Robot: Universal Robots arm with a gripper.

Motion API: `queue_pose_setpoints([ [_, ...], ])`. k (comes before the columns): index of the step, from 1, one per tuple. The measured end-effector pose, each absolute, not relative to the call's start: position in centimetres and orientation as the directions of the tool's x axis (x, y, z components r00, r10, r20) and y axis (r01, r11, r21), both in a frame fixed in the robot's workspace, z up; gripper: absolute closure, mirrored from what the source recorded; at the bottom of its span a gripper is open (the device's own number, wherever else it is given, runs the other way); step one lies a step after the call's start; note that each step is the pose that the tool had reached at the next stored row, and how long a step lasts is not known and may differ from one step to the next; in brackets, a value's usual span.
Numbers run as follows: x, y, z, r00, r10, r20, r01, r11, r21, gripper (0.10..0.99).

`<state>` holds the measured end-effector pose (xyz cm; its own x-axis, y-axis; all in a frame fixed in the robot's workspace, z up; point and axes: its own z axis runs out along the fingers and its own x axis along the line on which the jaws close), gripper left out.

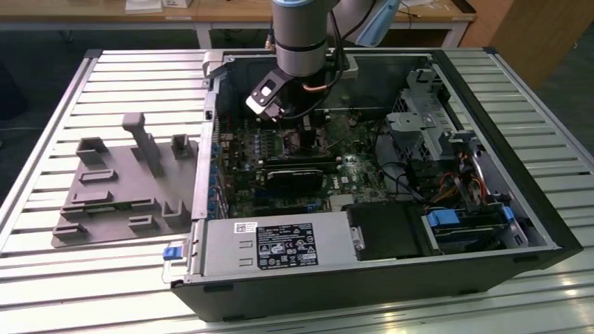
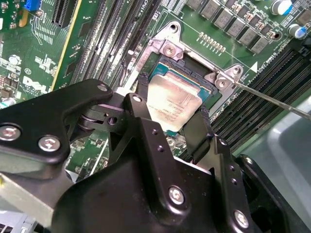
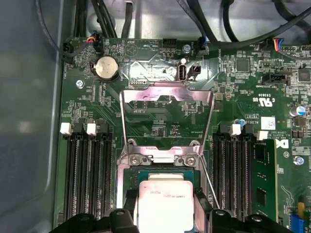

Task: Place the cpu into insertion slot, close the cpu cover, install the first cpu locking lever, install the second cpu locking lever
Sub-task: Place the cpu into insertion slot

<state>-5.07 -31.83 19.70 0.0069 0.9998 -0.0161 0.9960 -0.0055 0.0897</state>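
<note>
The gripper [image 2: 171,110] has its two fingers closed narrowly on opposite edges of the cpu [image 2: 171,97], holding it low over the insertion slot [image 2: 193,74] of the motherboard [image 3: 243,87]. Just beyond the fingertips the cpu cover [image 3: 166,92] stands swung open, and a thin locking lever [image 2: 272,99] angles away beside the slot.

Shiny silvery metal cpu cover [image 3: 166,93], matt grey metal cpu [image 2: 174,97], matt black pincer [image 2: 171,112]
</note>
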Motion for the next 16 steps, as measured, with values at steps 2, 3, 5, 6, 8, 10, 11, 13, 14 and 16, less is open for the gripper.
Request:
queue_pose_setpoints([
  [2, -5.07, -31.83, 19.7, 0.007, 1.0, -0.016, 0.996, -0.005, 0.09, 0.549],
  [3, -5.07, -31.83, 19.69, 0.007, 1.0, -0.016, 0.996, -0.005, 0.09, 0.549],
  [5, -5.07, -31.83, 19.65, 0.007, 1.0, -0.016, 0.996, -0.005, 0.09, 0.549],
  [6, -5.08, -31.82, 19.6, 0.006, 1.0, -0.016, 0.996, -0.004, 0.09, 0.549],
  [8, -5.11, -31.83, 19.49, 0.004, 1.0, -0.015, 0.996, -0.002, 0.09, 0.549],
  [10, -5.13, -31.83, 19.42, 0.003, 1.0, -0.01, 0.996, -0.002, 0.09, 0.549],
  [11, -5.13, -31.83, 19.39, 0.003, 1.0, -0.008, 0.996, -0.003, 0.09, 0.549],
  [13, -5.13, -31.82, 19.34, 0.003, 1.0, -0.004, 0.996, -0.003, 0.09, 0.549],
  [14, -5.13, -31.82, 19.34, 0.003, 1.0, -0.004, 0.996, -0.003, 0.09, 0.549],
  [16, -5.13, -31.83, 19.34, 0.003, 1.0, -0.004, 0.996, -0.003, 0.09, 0.549],
])
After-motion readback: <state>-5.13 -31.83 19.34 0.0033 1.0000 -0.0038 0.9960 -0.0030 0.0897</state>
